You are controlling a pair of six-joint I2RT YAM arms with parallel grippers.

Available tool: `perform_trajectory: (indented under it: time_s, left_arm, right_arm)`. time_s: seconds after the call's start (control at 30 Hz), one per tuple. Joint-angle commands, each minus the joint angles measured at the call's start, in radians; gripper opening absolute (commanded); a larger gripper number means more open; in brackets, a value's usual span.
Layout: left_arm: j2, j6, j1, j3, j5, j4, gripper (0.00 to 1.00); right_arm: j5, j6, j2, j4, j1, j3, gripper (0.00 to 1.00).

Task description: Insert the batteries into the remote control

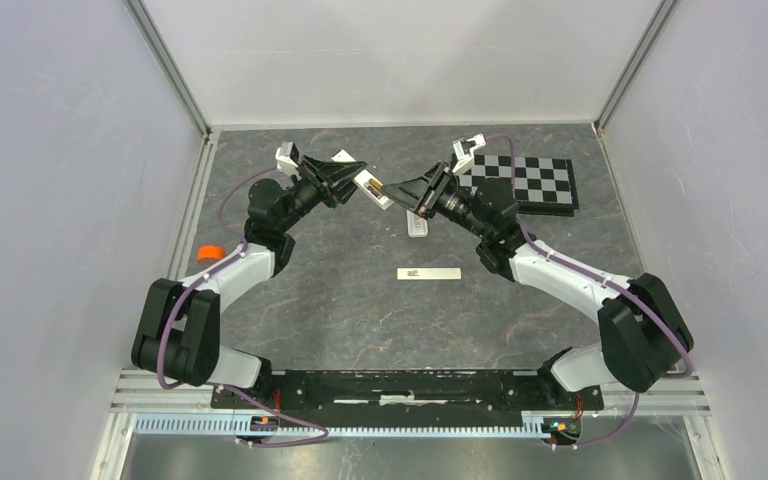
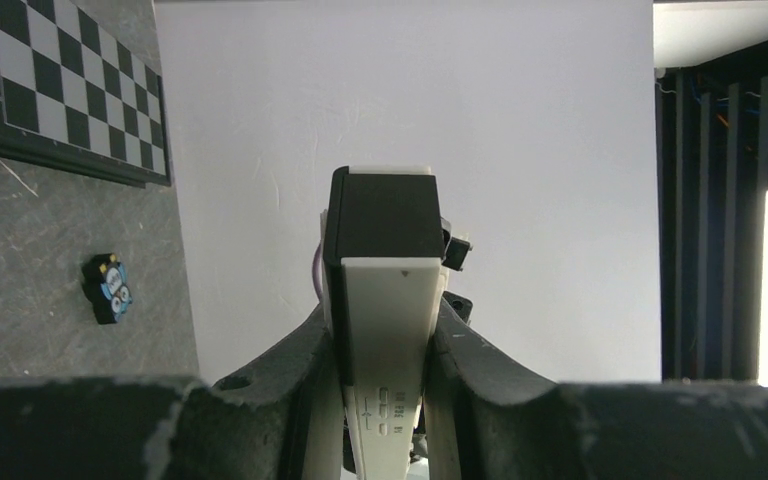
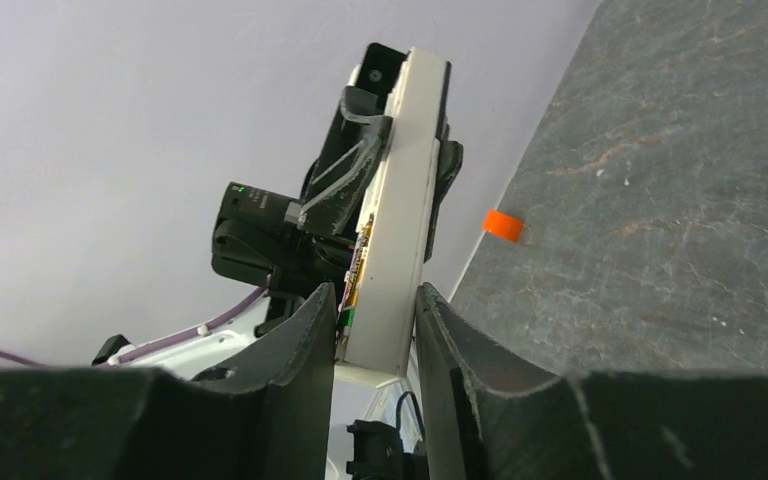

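The white remote control is held in the air between both grippers, above the middle back of the table. My left gripper is shut on one end; in the left wrist view the remote stands edge-on between the fingers. My right gripper is part open at the other end; in the right wrist view the remote runs away from the gripper. A thin yellow-and-green strip shows along its left edge; I cannot tell whether it is a battery. No red-and-blue batteries show loose.
A slim white bar lies on the grey table in front of the grippers. A small white piece lies below the right gripper. A checkerboard lies at the back right. An orange object sits at the left edge.
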Motion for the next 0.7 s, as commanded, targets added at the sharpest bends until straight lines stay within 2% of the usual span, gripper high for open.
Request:
perform_trajectory:
  time_s: [0.0,0.13,0.2,0.47,0.67]
  left_arm:
    - [-0.079,0.065,-0.013,0.074,0.049,0.103,0.07]
    - [-0.124,0.192,-0.013,0.102,0.054,-0.019,0.07]
    - [-0.137,0.227,-0.013,0.109,0.059,-0.037,0.07]
    - [-0.152,0.326,-0.013,0.125,0.091,-0.059,0.07]
    - [-0.195,0.539,-0.012,0.129,0.118,-0.206,0.08]
  right_arm:
    - [0.058,-0.086,0.032,-0.338,-0.005,0.068,0.33]
    - [0.144,-0.182,0.041,-0.561,-0.005,0.128,0.33]
    - [0.184,-0.218,0.041,-0.621,-0.004,0.143,0.34]
    - [0.242,-0.309,0.03,-0.684,-0.002,0.16,0.45]
    - [0.177,-0.428,-0.013,-0.614,-0.009,0.183,0.66]
